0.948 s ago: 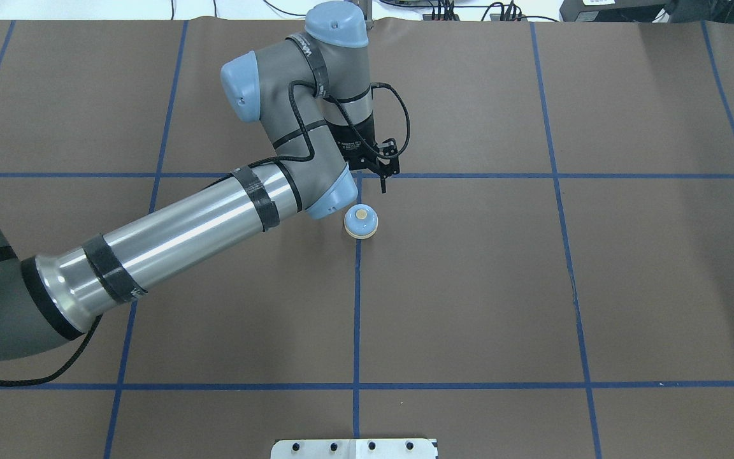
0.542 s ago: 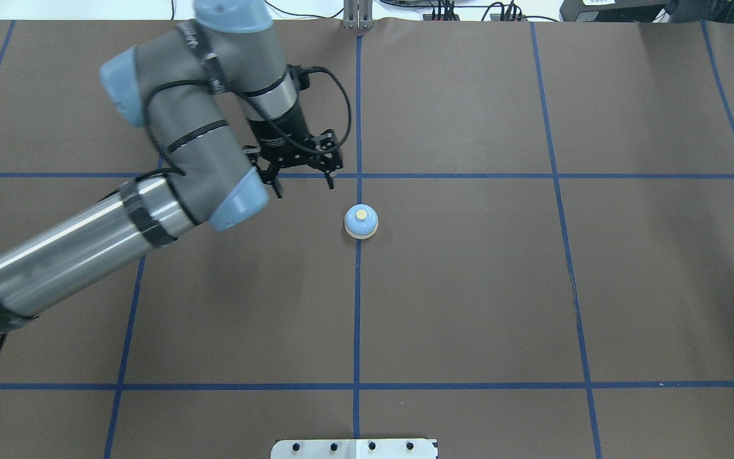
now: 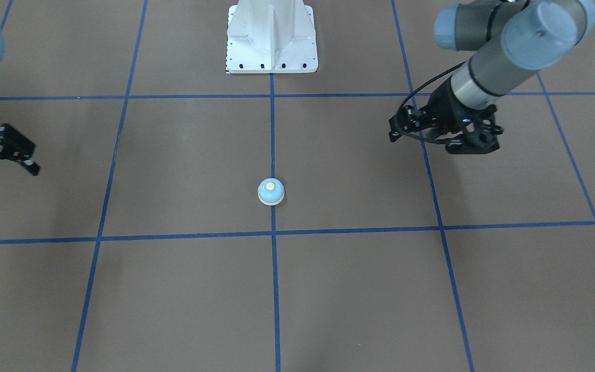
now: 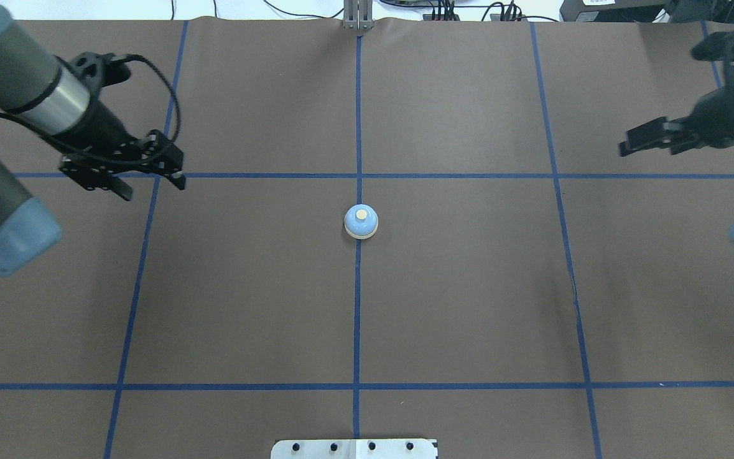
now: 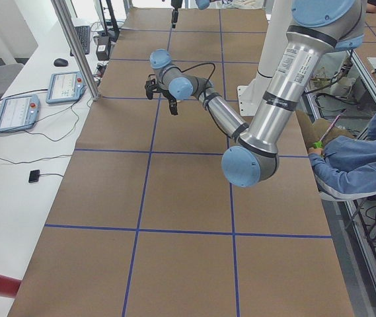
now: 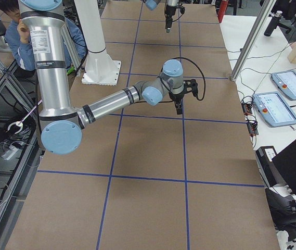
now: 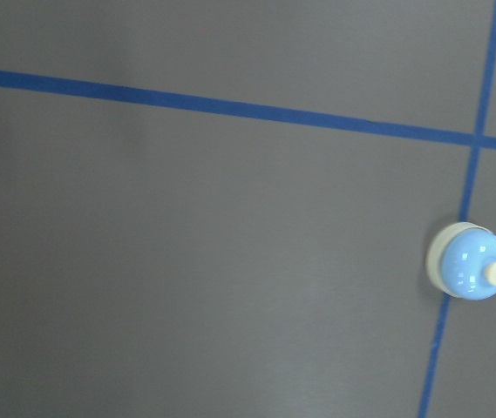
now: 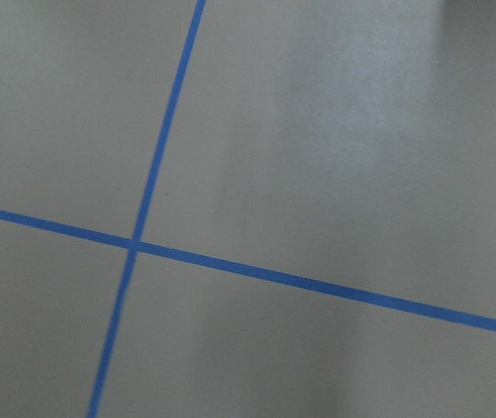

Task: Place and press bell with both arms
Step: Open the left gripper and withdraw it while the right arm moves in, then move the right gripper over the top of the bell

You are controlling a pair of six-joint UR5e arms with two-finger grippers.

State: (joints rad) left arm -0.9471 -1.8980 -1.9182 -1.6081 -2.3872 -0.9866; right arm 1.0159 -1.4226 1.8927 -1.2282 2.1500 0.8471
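Note:
The bell (image 4: 361, 222) stands upright on the brown table on a blue tape line, touched by nothing; it also shows in the front-facing view (image 3: 271, 191) and at the right edge of the left wrist view (image 7: 472, 261). My left gripper (image 4: 152, 186) is open and empty, well to the left of the bell and above the table; in the front-facing view it (image 3: 444, 140) is on the right. My right gripper (image 4: 634, 143) is open and empty, far to the right of the bell; in the front-facing view it (image 3: 8, 173) is at the left edge.
The white pedestal base (image 3: 271, 41) stands at the robot's side of the table. Blue tape lines (image 4: 357, 319) divide the brown mat into squares. A seated person (image 5: 359, 158) and a side bench with control tablets (image 5: 16, 112) lie beyond the table's edges.
My left arm has swung away from the bell to the left, its gripper now far from it. My right gripper has come into view at the right edge. The bell has not moved.

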